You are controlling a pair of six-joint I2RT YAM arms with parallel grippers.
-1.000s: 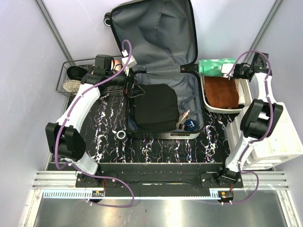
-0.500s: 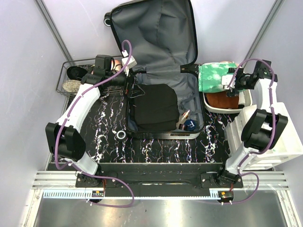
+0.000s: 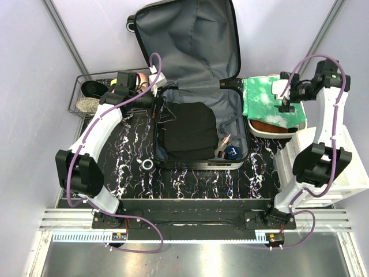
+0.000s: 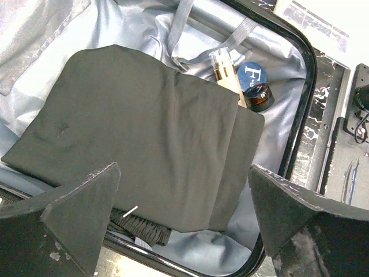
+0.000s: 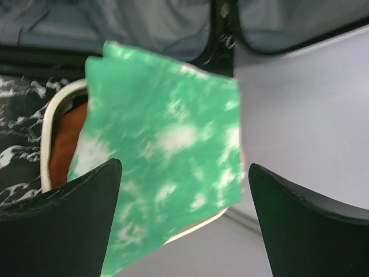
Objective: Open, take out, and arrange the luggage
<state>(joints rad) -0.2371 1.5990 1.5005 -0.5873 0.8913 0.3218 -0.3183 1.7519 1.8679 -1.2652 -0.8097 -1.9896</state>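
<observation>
Grey-lined luggage (image 3: pixel 190 46) open at 12 o'clock on surface (image 3: pixel 130 167), black garment (image 3: pixel 187 130) inside. Left end effector (image 3: pixel 160 107) released at its 9 o'clock rim; right end effector (image 3: pixel 286 97) released over green cloth (image 3: pixel 262 107), 2 o'clock.

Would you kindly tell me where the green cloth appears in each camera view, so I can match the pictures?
Top external: the green cloth lies at the right, draped over the white bin, beside the suitcase.
Left wrist: not in it.
Right wrist: it fills the centre, over the bin's rim.
Shared landmark: the suitcase's grey lining, seen in the left wrist view and along the top edge of the right wrist view.
</observation>
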